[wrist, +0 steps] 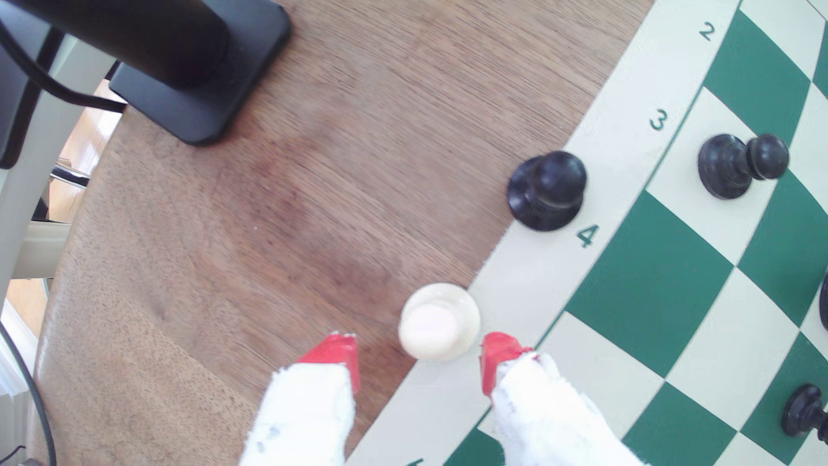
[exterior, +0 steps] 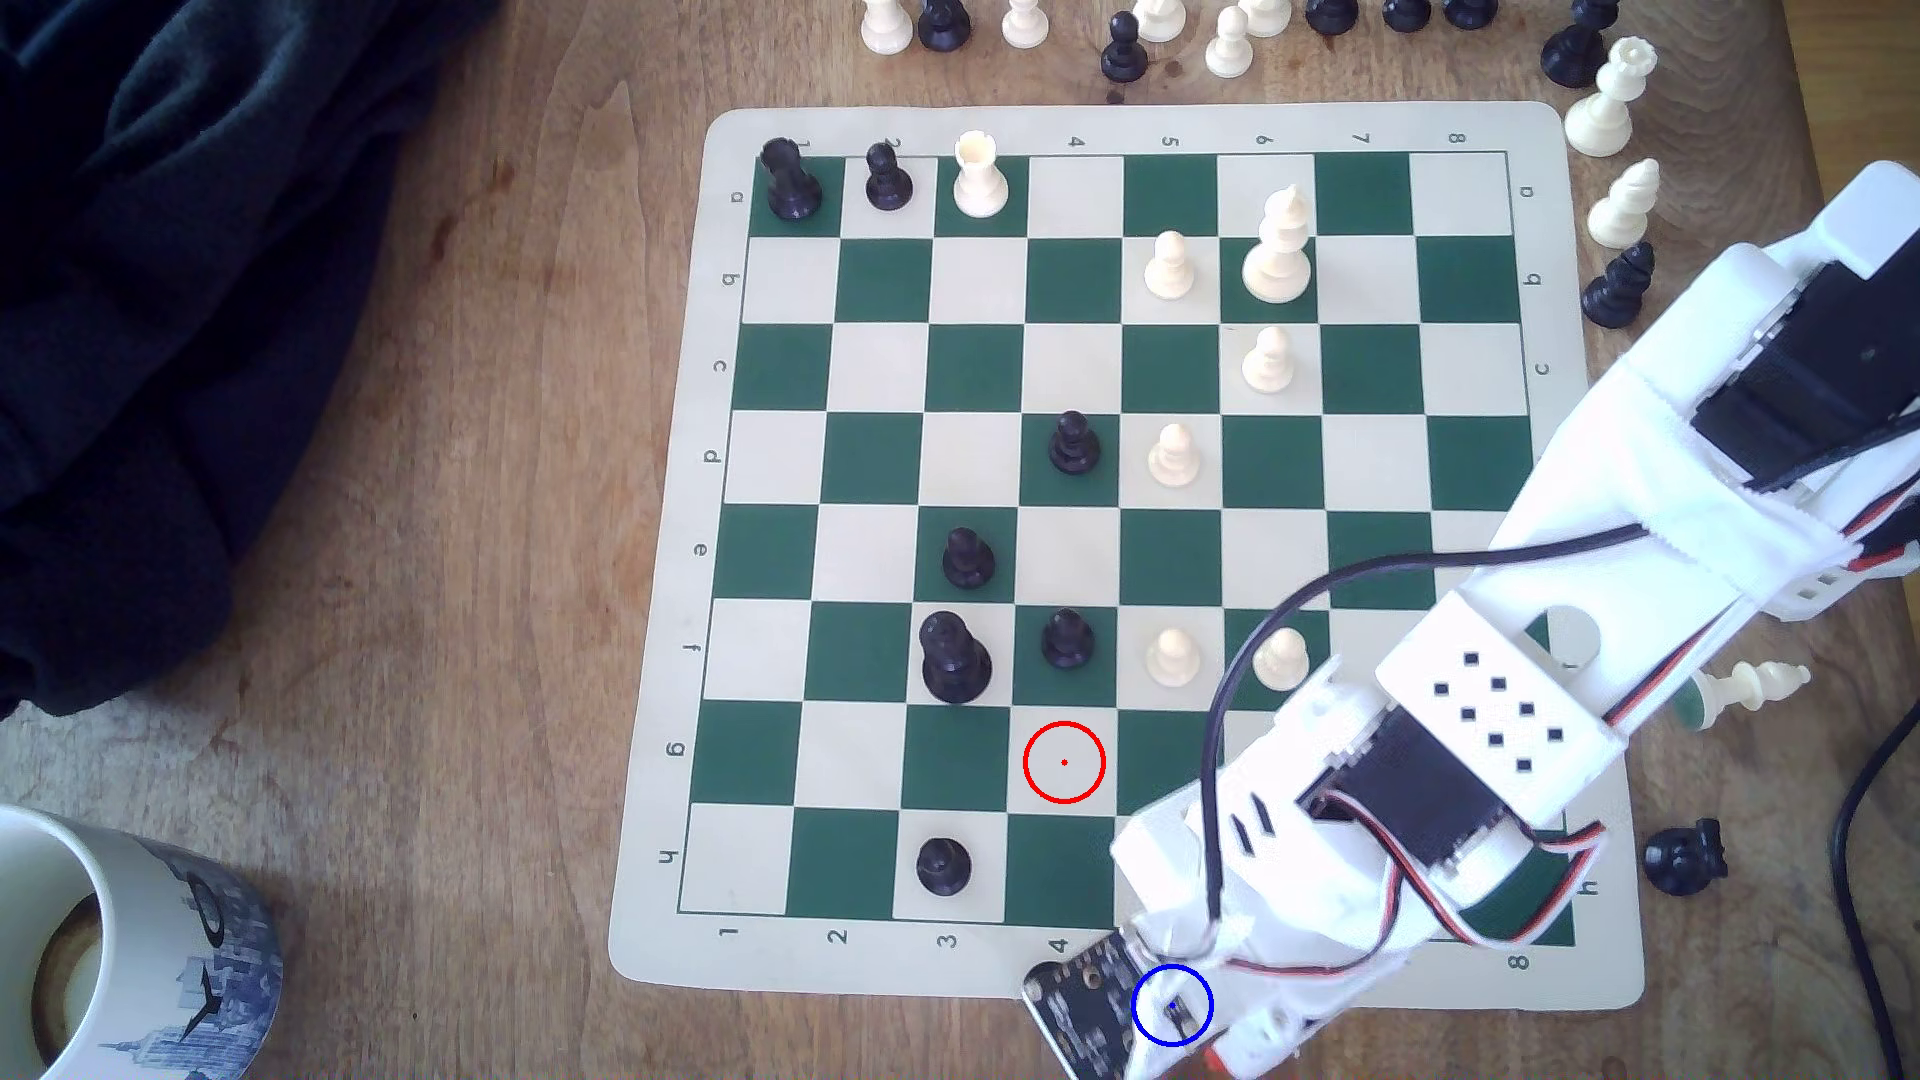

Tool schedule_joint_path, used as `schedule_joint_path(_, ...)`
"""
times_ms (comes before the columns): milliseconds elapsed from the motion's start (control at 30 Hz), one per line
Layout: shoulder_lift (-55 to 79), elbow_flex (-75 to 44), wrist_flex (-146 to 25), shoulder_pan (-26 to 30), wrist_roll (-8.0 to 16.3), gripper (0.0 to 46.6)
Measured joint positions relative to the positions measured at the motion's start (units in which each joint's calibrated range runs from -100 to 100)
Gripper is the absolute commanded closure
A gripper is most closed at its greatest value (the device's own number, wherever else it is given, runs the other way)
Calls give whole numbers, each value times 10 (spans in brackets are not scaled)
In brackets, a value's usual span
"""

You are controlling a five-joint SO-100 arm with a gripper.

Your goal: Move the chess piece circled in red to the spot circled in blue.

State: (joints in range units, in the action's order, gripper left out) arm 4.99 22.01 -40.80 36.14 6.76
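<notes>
In the wrist view the cream-white pawn (wrist: 439, 321) is seen from above, standing upright where the mat's cream border meets the bare wood. My gripper (wrist: 419, 354) is open, with its red-tipped fingers (wrist: 336, 354) on either side of the pawn. One tip is almost against the pawn; the other stands clearly apart from it. In the exterior view the blue ring (exterior: 1172, 1004) is drawn over my wrist, just off the board's near edge by file 4, and the pawn is hidden beneath. The red ring (exterior: 1064, 762) encloses an empty light square.
A black pawn (wrist: 546, 190) stands on the border by the "4" mark, close to the white pawn. Another black pawn (exterior: 943, 865) sits on row h. A mug (exterior: 104, 935) and dark cloth (exterior: 156, 312) lie at the exterior view's left. A black stand base (wrist: 201, 89) sits on the wood.
</notes>
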Motion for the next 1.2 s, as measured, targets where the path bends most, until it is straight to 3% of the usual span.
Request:
schedule_joint_path(133, -39, 0, -39, -13, 2, 238)
schedule_joint_path(300, -110, 52, -50, -14, 5, 234)
schedule_joint_path(567, -287, 243, -59, -49, 14, 355)
schedule_joint_path(733, -389, 336, 2, -113, 6, 385)
schedule_joint_path(800, -428, 368, 51, -156, 6, 434)
schedule_joint_path(900, -467, 398, 94, -178, 2, 463)
schedule_joint_path(1033, -537, 492, 197, -235, -3, 464)
schedule_joint_path(1100, -594, 573, 256, -295, -7, 464)
schedule_joint_path(1200, -654, 649, 332, -336, -32, 464)
